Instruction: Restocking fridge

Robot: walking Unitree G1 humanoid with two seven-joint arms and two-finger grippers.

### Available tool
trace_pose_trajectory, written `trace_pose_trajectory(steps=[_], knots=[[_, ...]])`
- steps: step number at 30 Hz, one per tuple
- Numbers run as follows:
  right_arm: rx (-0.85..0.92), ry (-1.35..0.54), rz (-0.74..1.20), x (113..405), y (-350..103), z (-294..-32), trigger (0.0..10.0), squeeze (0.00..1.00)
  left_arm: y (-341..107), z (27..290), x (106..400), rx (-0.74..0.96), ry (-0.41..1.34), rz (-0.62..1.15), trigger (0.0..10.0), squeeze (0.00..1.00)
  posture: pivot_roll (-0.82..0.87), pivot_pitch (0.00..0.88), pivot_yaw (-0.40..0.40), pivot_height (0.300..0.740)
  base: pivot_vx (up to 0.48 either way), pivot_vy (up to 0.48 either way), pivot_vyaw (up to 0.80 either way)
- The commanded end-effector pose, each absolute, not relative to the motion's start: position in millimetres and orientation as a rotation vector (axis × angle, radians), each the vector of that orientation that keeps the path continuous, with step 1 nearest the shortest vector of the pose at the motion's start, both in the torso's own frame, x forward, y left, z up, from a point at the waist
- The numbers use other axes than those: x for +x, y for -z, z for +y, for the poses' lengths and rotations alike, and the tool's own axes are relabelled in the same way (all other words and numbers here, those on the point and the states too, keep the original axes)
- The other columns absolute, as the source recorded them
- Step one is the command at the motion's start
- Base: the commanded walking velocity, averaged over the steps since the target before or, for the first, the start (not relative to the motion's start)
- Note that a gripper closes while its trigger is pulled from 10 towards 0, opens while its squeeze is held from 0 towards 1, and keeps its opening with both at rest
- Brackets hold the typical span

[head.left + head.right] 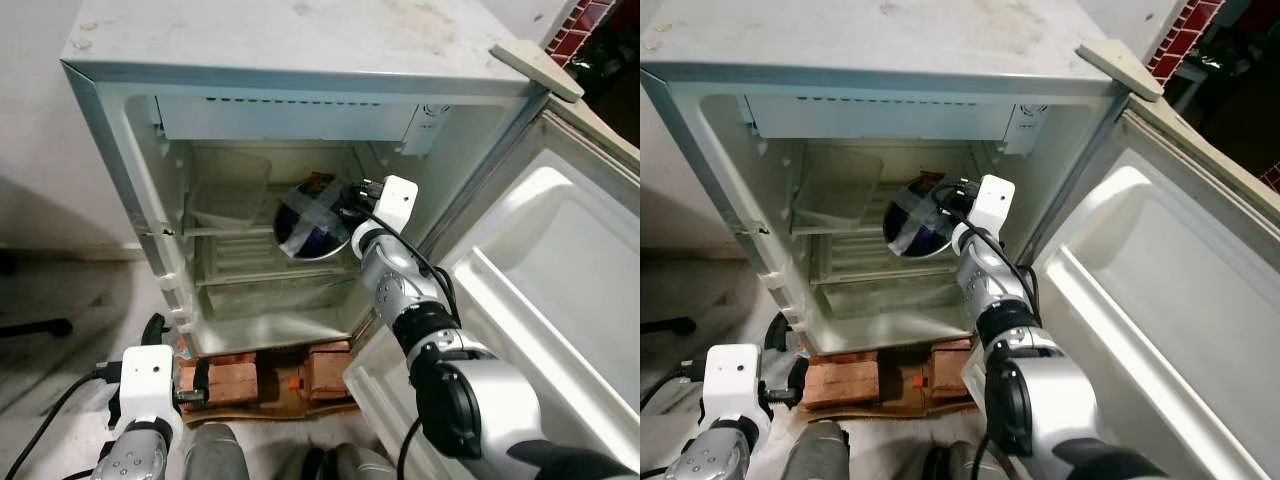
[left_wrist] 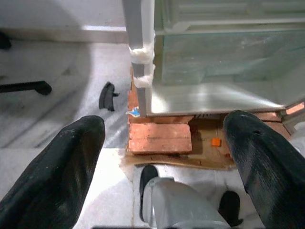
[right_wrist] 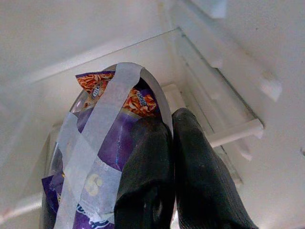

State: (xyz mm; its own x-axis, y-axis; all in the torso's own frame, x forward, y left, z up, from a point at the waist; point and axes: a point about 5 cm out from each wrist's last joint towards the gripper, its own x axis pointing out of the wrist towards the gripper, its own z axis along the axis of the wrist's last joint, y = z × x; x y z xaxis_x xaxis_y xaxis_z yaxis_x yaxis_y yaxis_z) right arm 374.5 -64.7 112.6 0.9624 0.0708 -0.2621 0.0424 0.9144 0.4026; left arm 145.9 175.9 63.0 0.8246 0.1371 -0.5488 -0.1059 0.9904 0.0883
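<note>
Pinching the rim of a taped purple snack bowl (image 3: 95, 157), the right gripper's (image 3: 171, 143) fingers (image 3: 200, 181) press together inside the fridge (image 1: 300, 130), above its shelf (image 1: 240, 275). Outside, the left gripper (image 2: 164, 143) hangs spread over bricks (image 2: 159, 138).

**Fridge interior and surroundings: positions**

We note the fridge (image 1: 300, 60) standing on bricks (image 1: 232, 378), its door (image 1: 560, 290) swung open to the right. Inside, a taped bowl (image 1: 312, 222) is held in the air right of a container (image 1: 232, 185). The right gripper (image 3: 171, 167) reaches in, pinching the bowl's rim (fingers together). The left gripper (image 2: 164, 157) hangs low, before the bricks.
</note>
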Motion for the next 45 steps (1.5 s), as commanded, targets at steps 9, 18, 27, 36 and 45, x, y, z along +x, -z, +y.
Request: trace_pose_trajectory(steps=[9, 18, 27, 36, 45], knots=[[0.628, 0.097, 0.295, 382, -132, -50, 10.0, 0.00, -66, 168, 135, 0.029, -0.138, 0.606, 10.0, 0.00, 0.41, 0.222, -0.197, 0.740, 0.000, 0.000, 0.00], [0.975, 0.143, 0.463, 370, -121, -19, 10.0, 0.00, -67, 162, 128, 0.004, -0.148, 0.626, 10.0, 0.00, 0.42, 0.234, -0.214, 0.740, 0.000, 0.000, 0.00], [1.162, 0.061, 0.501, 364, -128, 10, 10.0, 0.00, -67, 160, 125, -0.006, -0.145, 0.638, 10.0, 0.00, 0.42, 0.244, -0.219, 0.740, 0.000, 0.000, 0.00], [1.250, -0.127, 0.491, 360, -145, 39, 10.0, 0.00, -71, 155, 124, -0.015, -0.145, 0.635, 10.0, 0.00, 0.43, 0.269, -0.235, 0.740, 0.000, 0.000, 0.00], [1.200, -0.207, 0.454, 361, -156, 44, 10.0, 0.00, -78, 147, 116, -0.026, -0.149, 0.617, 10.0, 0.00, 0.44, 0.313, -0.271, 0.740, 0.000, 0.000, 0.00]])
